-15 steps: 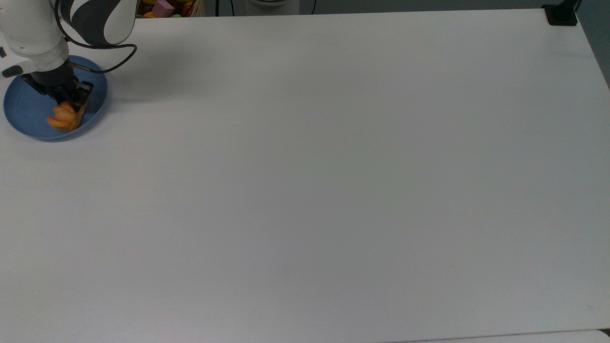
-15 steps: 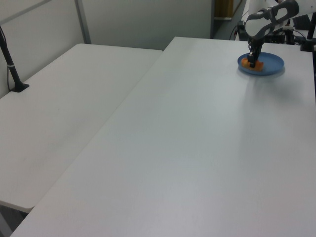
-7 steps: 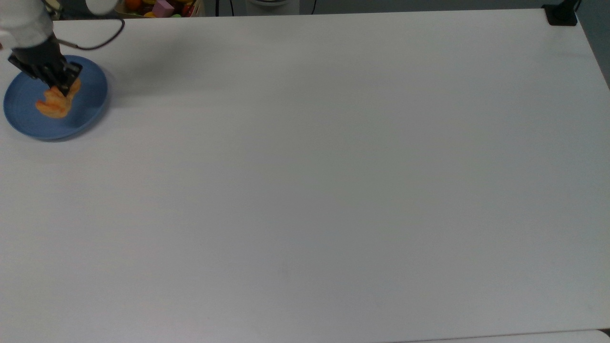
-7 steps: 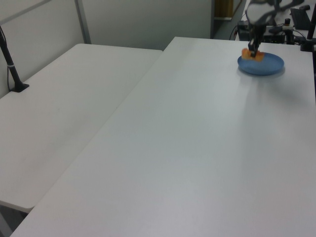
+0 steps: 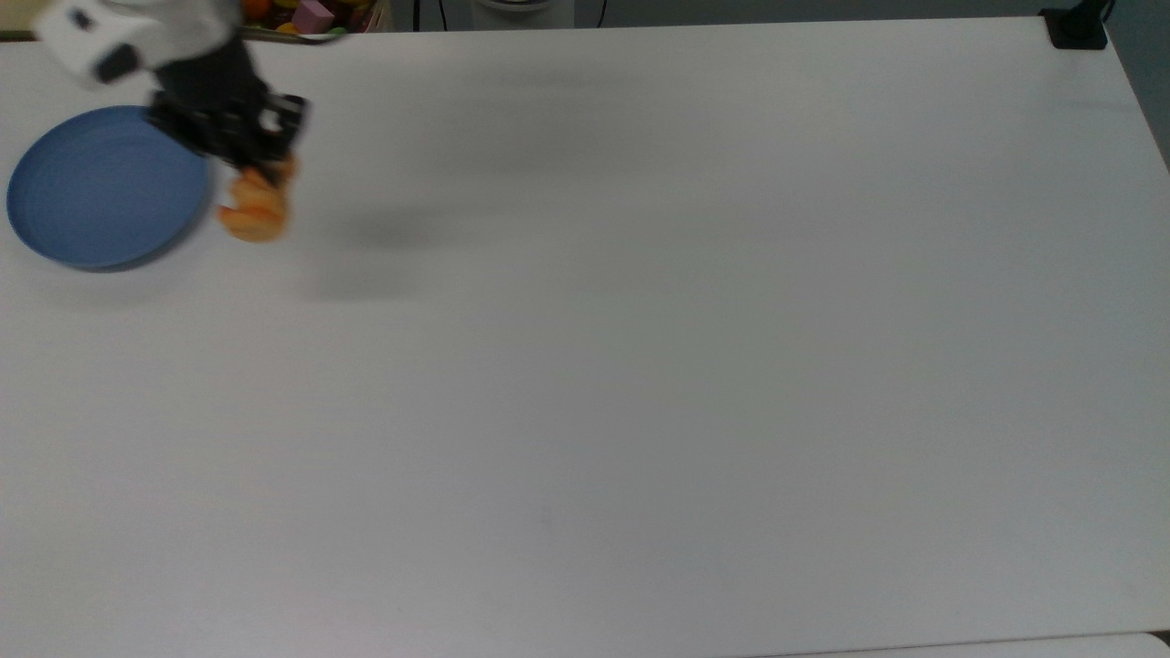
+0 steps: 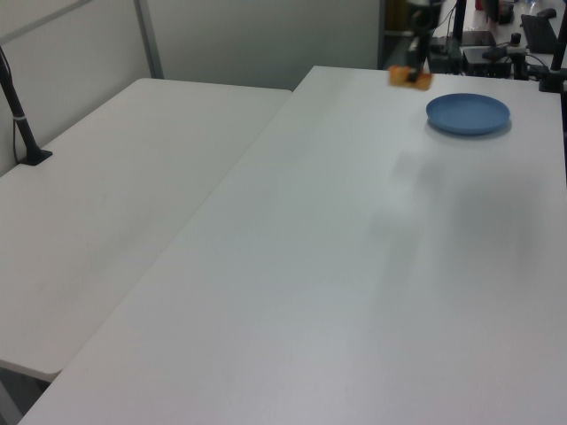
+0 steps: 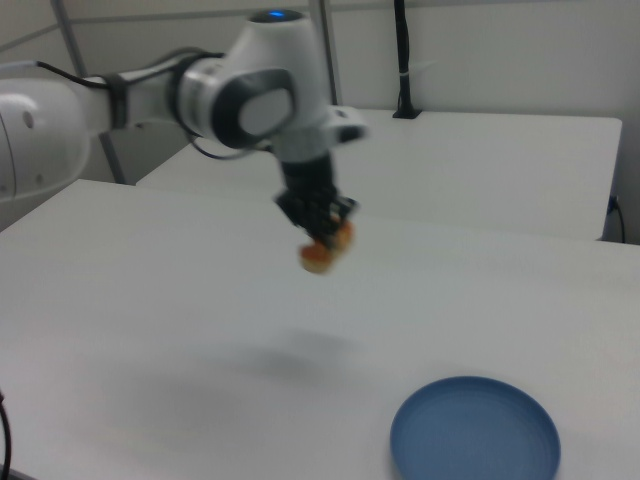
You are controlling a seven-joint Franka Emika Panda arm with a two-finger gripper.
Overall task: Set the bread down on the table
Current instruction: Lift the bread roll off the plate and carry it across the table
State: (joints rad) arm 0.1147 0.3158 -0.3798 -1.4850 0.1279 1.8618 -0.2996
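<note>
The golden-orange bread point(image 5: 255, 208) point(image 6: 408, 77) point(image 7: 322, 249) hangs in the air, held from above by my gripper point(image 5: 260, 169) point(image 7: 325, 231), which is shut on it. In the top view it is just right of the blue plate point(image 5: 101, 187), past the plate's rim. In the right view the bread is well above the white table point(image 5: 640, 366) point(image 7: 150, 300), with its shadow on the tabletop below, and the blue plate point(image 7: 473, 432) lies bare at the lower right. In the left view the bread floats left of the blue plate point(image 6: 468, 112).
A box of colourful toys point(image 5: 311, 14) sits beyond the table's far edge in the top view. A black clamp point(image 5: 1076, 29) is at the top view's upper right corner. A second white table point(image 6: 106, 195) adjoins on the left view's left.
My gripper has lifted the bread off the blue plate and carried it toward the top view's right, past the plate's rim. The plate is now bare.
</note>
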